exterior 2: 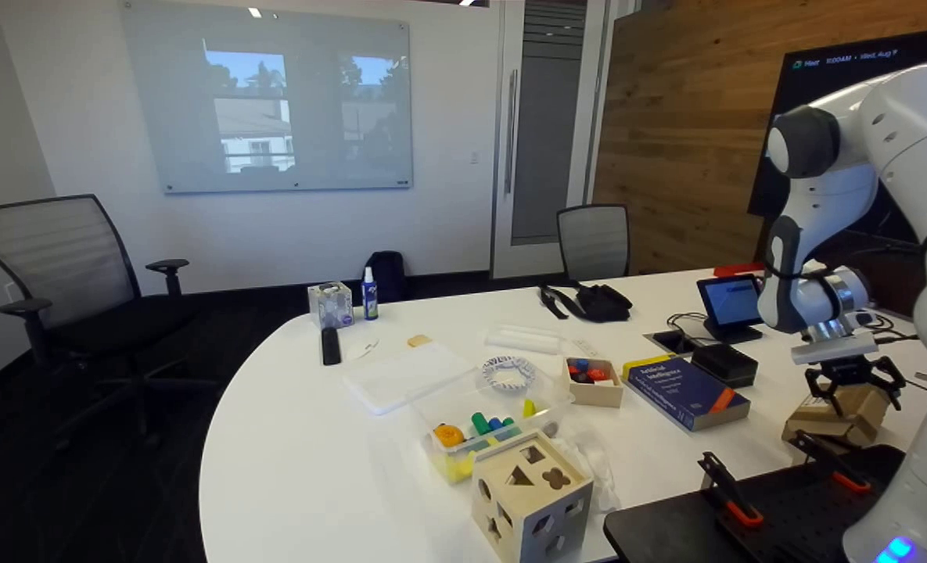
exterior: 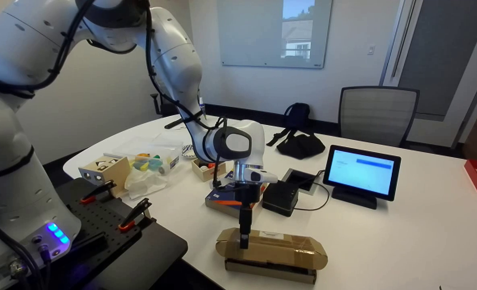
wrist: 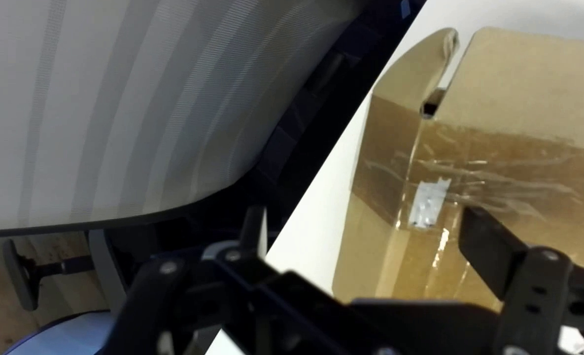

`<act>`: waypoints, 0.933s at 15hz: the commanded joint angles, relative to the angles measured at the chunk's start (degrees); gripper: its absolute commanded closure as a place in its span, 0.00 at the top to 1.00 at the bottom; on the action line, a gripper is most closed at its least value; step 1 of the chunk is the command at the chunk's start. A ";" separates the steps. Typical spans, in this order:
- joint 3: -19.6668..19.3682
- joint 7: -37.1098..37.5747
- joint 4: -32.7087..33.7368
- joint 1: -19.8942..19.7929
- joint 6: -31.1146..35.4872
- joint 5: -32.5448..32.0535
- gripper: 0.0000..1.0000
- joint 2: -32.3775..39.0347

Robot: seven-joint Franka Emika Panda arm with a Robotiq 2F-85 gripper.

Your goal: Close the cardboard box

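The brown cardboard box (exterior: 282, 249) lies near the table's front edge. Its lid is tilted over the shallow base (exterior: 270, 271), with a dark gap between them. Side flaps stick out at the lid's ends. It also shows in an exterior view (exterior 2: 811, 428) and in the wrist view (wrist: 508, 98), where clear tape and a white label are visible. The box's inside is hidden. My gripper (exterior: 244, 241) points down at the lid, near one end. Its fingers are wide apart and empty in an exterior view (exterior 2: 867, 408) and the wrist view (wrist: 363, 222). I cannot tell whether a fingertip touches the lid.
A blue book (exterior 2: 686, 391) and a black device (exterior: 280, 197) lie behind the box. A tablet screen (exterior: 361, 173) stands farther back. A wooden shape cube (exterior 2: 533, 493) and a plastic toy bin (exterior 2: 463, 469) are also on the table. Black clamps (exterior: 135, 215) sit on the robot's mount.
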 commanded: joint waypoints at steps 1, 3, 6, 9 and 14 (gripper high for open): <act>-2.97 3.12 -4.40 2.01 8.29 0.52 1.00 1.28; -3.38 4.15 -5.41 2.02 12.79 3.05 1.00 2.60; -2.12 3.93 -6.05 1.68 17.68 8.21 1.00 4.61; -0.36 3.44 -5.71 1.32 20.61 13.71 1.00 7.22; 2.63 3.15 -5.57 1.81 22.17 20.45 1.00 11.24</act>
